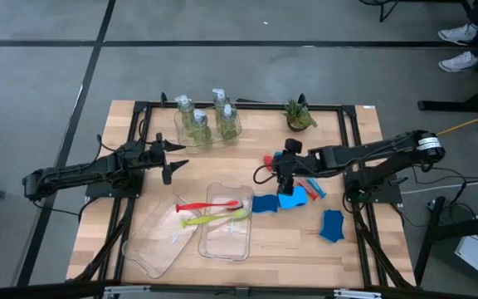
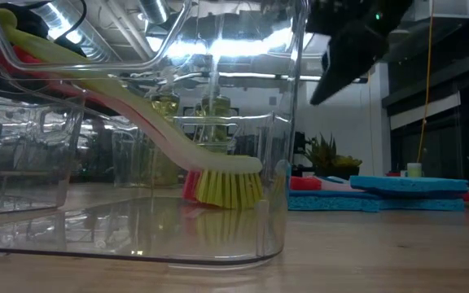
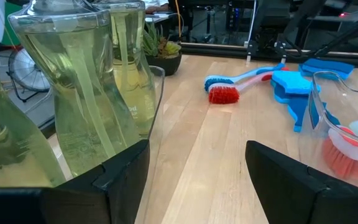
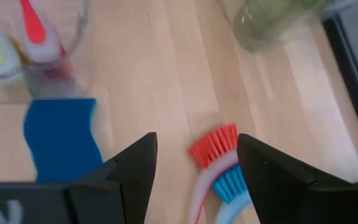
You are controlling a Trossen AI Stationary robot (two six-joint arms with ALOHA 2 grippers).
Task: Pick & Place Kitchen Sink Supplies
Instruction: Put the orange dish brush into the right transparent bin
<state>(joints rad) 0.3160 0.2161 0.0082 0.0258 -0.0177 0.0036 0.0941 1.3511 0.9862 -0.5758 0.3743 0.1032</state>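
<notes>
- The right gripper hangs over the middle of the table, a little right of centre, with its fingers spread apart and nothing between them; bare wood shows in the gap.
- Just beneath and beside it lie a red brush and a blue brush, bristle heads side by side, their handles running away to the right.
- Touching that cluster on the near side are flat blue sponge pieces; one darker blue sponge lies to their left, next to the tray.
- Another blue sponge sits apart, nearer and to the right.
- Left of the sponges stands a clear tray, open side up. A yellow-green brush leans in it, bristles down on the tray floor, handle climbing over the left rim.
- A second red brush lies across the far part of the same tray, its handle reaching out to the left.
- A second clear tray lies slantwise against the first one's left side.
- At the far edge, left of centre, clear pump bottles of yellow-green liquid stand upright in a group.
- The left gripper waits just to the near left of those bottles, fingers wide and holding nothing; in its wrist view the closest bottle stands just ahead of them.
- A small potted plant stands at the far edge, right of the bottles.
</notes>
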